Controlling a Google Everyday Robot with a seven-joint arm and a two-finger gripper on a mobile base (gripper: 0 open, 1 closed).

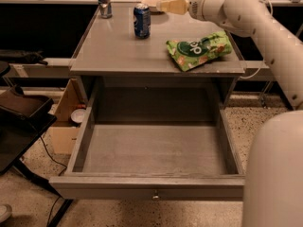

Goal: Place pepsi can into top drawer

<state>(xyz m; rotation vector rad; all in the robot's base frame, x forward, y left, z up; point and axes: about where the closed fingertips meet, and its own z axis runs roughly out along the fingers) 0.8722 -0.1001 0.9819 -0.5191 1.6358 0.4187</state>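
Observation:
The pepsi can (141, 21) stands upright on the grey tabletop (118, 51) toward the back, left of centre. The top drawer (154, 186) is pulled fully out below the tabletop and holds nothing; its small knob (155, 196) shows on the front panel. My gripper (165, 5) is above the back of the table, to the right of the can and slightly beyond it, pointing left toward it. It holds nothing that I can see.
A green chip bag (199, 49) lies on the right side of the tabletop. A slimmer blue-and-silver can (103, 1) stands at the back left corner. A pale plate (150, 0) sits at the back. A cardboard box (66, 117) and a black chair (21, 122) are on the left.

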